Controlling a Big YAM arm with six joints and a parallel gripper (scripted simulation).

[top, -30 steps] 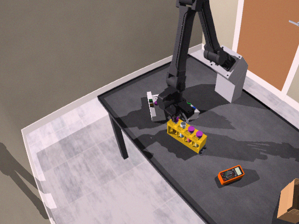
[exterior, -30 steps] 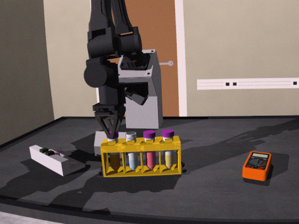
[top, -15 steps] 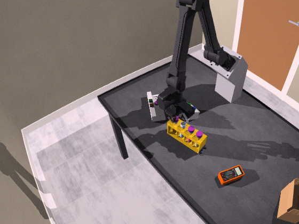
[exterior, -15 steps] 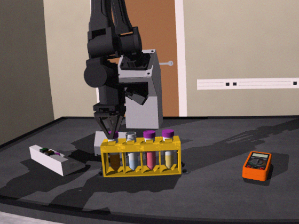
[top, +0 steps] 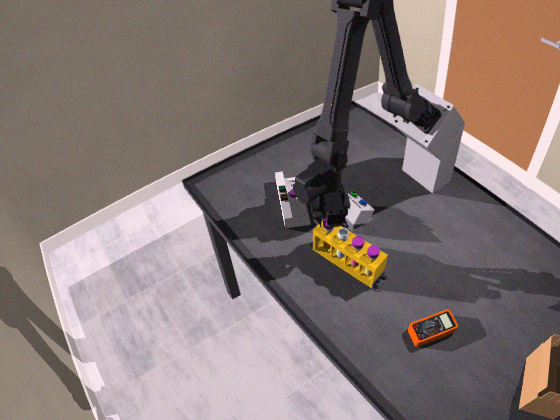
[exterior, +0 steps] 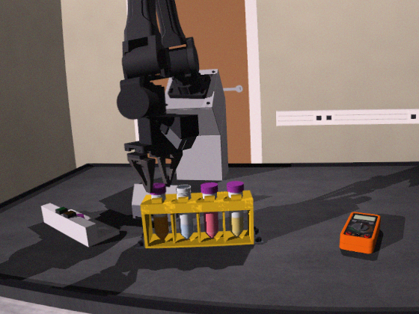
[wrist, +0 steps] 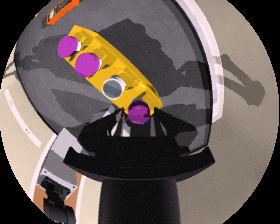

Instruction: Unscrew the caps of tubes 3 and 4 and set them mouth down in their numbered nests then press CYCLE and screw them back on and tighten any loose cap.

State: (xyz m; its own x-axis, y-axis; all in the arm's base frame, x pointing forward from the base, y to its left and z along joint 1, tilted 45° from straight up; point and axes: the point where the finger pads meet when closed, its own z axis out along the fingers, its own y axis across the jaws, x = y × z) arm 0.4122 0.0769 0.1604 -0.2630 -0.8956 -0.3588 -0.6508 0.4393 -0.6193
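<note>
From high up and well back, our top view looks steeply down across the table (top: 370, 322) (exterior: 299, 271) (wrist: 165, 30), with the arm's pedestal (top: 422, 159) (exterior: 200, 158) (wrist: 62, 142) at far right. Our exterior view stands lower and nearer, facing that pedestal over the yellow rack (top: 381, 268) (exterior: 198, 208) (wrist: 107, 71), while our wrist view looks down from close above the rack; top and exterior share rack, pedestal and orange meter (top: 433, 327) (exterior: 360, 233) (wrist: 62, 11).

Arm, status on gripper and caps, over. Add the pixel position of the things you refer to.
Gripper (top: 330, 223) (exterior: 159, 188) (wrist: 139, 110) open at tube 4's cap (top: 327, 224) (exterior: 158, 188) (wrist: 139, 114), cap on tube. Tube 3 (top: 343, 234) (exterior: 186, 226) (wrist: 114, 88) uncapped; purple cap (top: 293, 193) (exterior: 80, 215) in cap tray (top: 287, 214) (exterior: 67, 226). No obstruction seen.
</note>
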